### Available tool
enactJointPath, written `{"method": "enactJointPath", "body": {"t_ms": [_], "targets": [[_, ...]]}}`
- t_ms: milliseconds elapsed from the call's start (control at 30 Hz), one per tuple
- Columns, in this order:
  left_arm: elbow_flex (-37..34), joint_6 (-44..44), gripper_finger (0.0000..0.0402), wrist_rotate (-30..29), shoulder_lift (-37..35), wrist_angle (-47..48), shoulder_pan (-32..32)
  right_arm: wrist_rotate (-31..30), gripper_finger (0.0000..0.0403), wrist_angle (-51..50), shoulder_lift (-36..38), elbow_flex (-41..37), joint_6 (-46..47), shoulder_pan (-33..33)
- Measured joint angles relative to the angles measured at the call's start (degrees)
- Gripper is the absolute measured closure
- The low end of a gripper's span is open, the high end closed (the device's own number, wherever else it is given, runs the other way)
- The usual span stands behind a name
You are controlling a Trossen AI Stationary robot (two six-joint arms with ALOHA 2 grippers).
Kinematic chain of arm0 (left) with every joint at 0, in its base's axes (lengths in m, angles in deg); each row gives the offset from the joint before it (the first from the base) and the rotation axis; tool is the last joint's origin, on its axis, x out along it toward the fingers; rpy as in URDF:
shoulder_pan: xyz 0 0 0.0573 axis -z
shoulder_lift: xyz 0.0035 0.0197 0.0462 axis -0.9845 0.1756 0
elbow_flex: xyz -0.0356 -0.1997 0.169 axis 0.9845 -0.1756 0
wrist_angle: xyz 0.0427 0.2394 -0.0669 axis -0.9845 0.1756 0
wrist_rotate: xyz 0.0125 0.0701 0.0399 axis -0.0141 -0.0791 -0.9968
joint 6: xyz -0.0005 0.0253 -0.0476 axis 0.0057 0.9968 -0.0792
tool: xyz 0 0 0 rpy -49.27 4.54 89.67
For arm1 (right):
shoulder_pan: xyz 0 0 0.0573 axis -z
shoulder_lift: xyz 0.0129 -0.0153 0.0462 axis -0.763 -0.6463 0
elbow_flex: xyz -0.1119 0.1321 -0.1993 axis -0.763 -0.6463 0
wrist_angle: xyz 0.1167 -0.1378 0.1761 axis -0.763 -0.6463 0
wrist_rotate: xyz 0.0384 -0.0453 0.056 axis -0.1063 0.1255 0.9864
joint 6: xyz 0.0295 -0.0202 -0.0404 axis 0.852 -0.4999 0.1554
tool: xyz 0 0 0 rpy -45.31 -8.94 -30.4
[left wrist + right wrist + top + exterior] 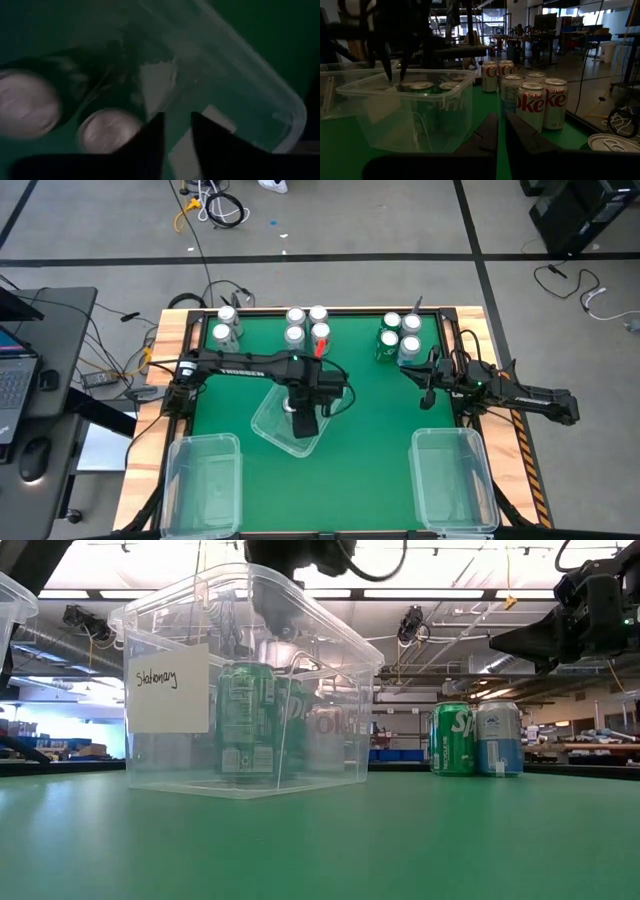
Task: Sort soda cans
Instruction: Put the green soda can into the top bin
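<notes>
A clear plastic bin (272, 425) stands askew at the table's middle, a "Stationary" label (170, 687) on its wall. Two green soda cans (248, 720) stand upright inside it, their silver tops (107, 130) showing in the left wrist view. My left gripper (177, 135) hangs over the bin (280, 100), pointing down just inside its rim (280, 615), slightly open and holding nothing. My right gripper (428, 388) waits right of the middle, shut (501, 132) and empty. More cans stand in three groups along the far edge (305, 325).
Far-left cans (225, 327) are silver. The far-right group (400, 340) mixes green and silver cans, close to my right gripper; Diet Coke cans (540, 102) show in the middle group. Two more clear bins stand at the near-left (205, 480) and near-right (455, 480) corners. Green mat lies open between them.
</notes>
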Motion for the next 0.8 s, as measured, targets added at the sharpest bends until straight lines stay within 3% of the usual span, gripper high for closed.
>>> {"method": "enactJointPath", "body": {"t_ms": [100,400,800], "targets": [[-3.24,-0.06,0.0390,-0.16,0.03,-2.86,0.05,0.00,0.0380,0.00,-0.01,-0.01,0.00,-0.02],[-9.55,-1.49,0.0398,-5.22,-0.01,-3.96,-0.04,0.00,0.0380,0.00,-0.01,-0.01,0.00,-0.01],[-11.02,-1.27,0.0401,-10.78,-0.02,-2.49,-0.02,0.00,0.0380,0.00,-0.01,0.00,0.00,-0.02]]}}
